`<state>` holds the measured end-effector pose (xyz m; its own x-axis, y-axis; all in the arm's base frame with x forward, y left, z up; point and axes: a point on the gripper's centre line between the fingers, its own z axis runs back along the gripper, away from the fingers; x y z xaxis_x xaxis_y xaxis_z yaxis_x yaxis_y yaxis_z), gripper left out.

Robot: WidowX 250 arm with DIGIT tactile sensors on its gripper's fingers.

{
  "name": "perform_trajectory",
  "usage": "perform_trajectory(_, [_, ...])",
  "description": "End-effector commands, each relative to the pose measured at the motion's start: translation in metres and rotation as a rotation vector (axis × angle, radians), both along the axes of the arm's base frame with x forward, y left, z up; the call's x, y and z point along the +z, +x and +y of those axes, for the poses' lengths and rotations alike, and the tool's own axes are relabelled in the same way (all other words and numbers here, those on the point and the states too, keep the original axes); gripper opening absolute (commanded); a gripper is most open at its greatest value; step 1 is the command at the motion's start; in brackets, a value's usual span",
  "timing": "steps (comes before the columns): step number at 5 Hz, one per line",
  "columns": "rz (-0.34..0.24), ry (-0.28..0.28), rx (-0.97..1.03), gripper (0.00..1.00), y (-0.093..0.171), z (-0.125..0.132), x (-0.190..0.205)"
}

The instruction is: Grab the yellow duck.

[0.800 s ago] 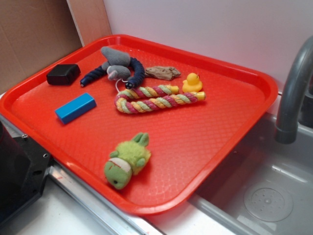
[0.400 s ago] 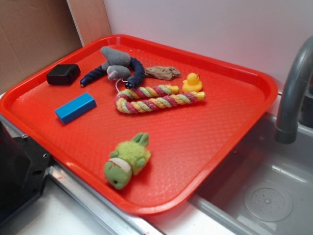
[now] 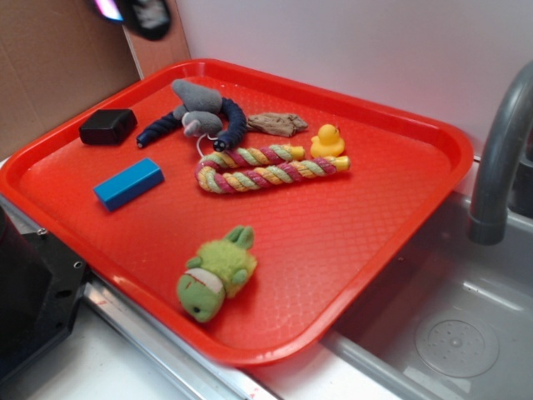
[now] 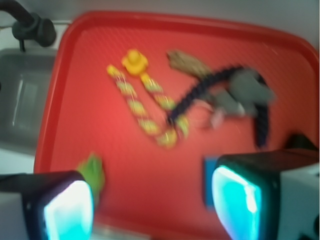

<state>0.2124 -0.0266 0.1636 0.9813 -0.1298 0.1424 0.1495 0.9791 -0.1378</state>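
Claw [image 4: 152,207] empty, fingers [image 4: 67,207] spread wide apart, hanging high over near-left part of red tray [image 3: 416,133]. Exterior view shows only blurred tip of claw at top-left frame edge. Yellow duck [image 3: 327,140] upright on tray's far side, touching yellow tip of striped rope toy [image 3: 266,167]. Wrist view blurred: yellow duck [image 4: 134,62] well apart from claw, far ahead beyond rope toy. Green plush turtle [image 3: 215,273] near tray's front rim.
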Motion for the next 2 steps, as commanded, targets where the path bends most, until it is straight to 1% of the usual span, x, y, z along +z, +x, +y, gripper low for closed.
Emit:
perform_trajectory(1, [-0.070,0.041,0.004,1.00,0.084,-0.002,-0.043])
perform_trajectory(2, [-0.076,0.019,-0.036,1.00,0.109,-0.016,-0.071])
